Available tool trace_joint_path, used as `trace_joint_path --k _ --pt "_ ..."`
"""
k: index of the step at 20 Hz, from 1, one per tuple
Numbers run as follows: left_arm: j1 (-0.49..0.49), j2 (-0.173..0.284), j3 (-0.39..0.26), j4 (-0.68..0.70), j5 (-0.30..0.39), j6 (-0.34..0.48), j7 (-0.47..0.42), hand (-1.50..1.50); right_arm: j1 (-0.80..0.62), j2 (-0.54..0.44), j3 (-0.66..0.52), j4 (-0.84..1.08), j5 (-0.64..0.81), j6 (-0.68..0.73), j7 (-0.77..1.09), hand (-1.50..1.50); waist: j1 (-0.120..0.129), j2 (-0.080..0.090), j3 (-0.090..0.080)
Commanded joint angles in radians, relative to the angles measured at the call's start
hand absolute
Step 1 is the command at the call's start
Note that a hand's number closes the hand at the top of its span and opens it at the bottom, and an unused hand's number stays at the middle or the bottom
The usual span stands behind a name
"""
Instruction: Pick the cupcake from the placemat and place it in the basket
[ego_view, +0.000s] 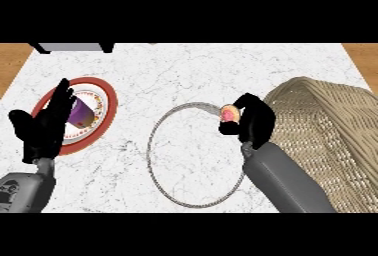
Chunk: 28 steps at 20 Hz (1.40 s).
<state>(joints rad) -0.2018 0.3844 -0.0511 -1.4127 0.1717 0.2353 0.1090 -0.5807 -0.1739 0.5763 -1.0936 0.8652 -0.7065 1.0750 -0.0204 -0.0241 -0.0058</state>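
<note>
The counter (221, 65) is white marble with fine grey veining and fills most of the head view. Brown wood shows beyond its far left and far right corners. A dark-edged grey object (72, 47) sits at the far left edge, cut off by the frame; what it is cannot be told.

The wicker basket (332, 135) stands at the right, woven in tan strands, tilted in appearance, its right side and near portion cut off by the frame. The placemat (193, 155) lies at centre: round, marble-white like the counter, marked out only by its thin grey rim. Its right edge is partly covered by the right forearm.

A plate (103, 107) with a red rim and a white patterned inner band lies at the left. A purple item (81, 114) rests on it, partly screened by the left hand; its identity is unclear.

The right hand (255, 120) is above the placemat's far right rim, just beside the basket's left wall, fingers curled round the cupcake (229, 114). Only a small part of the cupcake shows: pink top, tan edge.

The left hand (46, 125) is at the left, over the plate, fingers straight and upward, holding nothing.
</note>
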Motion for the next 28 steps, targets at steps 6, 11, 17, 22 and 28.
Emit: trace_joint_path --k 6,11,17,22,28 --pt "0.027 0.014 0.021 0.009 -0.002 0.014 0.001 0.0 -0.29 -0.398 -0.363 0.061 0.319 -0.325 0.005 1.5 -0.035 -0.001 0.004" --pt "0.005 0.0 0.007 -0.015 0.0 0.006 -0.007 0.0 -0.387 -0.518 -0.463 0.074 0.548 -0.46 -0.045 1.5 0.017 0.038 0.007" --pt "-0.017 -0.015 -0.02 -0.036 0.004 -0.014 -0.008 0.0 -0.476 -0.526 -0.573 0.031 0.818 -0.563 -0.089 1.5 0.084 0.064 0.01" --pt "-0.031 -0.009 -0.026 -0.043 0.006 -0.032 -0.01 0.0 -0.516 -0.497 -0.716 0.0 1.017 -0.544 -0.08 1.5 0.113 0.078 0.012" --pt "-0.056 -0.022 -0.049 -0.05 0.001 -0.037 0.003 0.0 -0.565 -0.387 -0.85 -0.126 1.242 -0.543 -0.059 1.5 0.144 0.08 0.013"
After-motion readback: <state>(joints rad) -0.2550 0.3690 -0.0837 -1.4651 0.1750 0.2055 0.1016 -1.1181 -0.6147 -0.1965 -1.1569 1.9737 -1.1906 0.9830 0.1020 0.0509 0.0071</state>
